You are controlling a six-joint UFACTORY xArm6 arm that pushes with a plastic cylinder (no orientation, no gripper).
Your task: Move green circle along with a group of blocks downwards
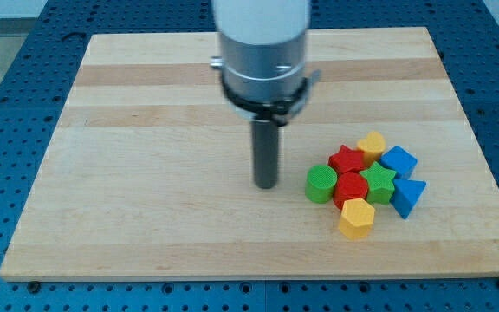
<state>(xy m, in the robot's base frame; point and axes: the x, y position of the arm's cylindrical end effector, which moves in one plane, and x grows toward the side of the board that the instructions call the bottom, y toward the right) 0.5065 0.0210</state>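
The green circle (pixel 320 185) sits at the left end of a tight cluster of blocks on the view's right. Touching it are a red star (pixel 347 159) above right and a red hexagon-like block (pixel 351 189) to its right. The cluster also holds a green star (pixel 378 182), a yellow block (pixel 372 145) at the top, a yellow hexagon (pixel 356 218) at the bottom, a blue block (pixel 398 161) and a blue triangle (pixel 407 196). My tip (pixel 267 185) rests on the board a little left of the green circle, apart from it.
The wooden board (pixel 145 173) lies on a blue perforated table (pixel 7 52). The arm's grey body (pixel 262 52) hangs over the board's upper middle. The cluster lies near the board's lower right, some way from the bottom edge.
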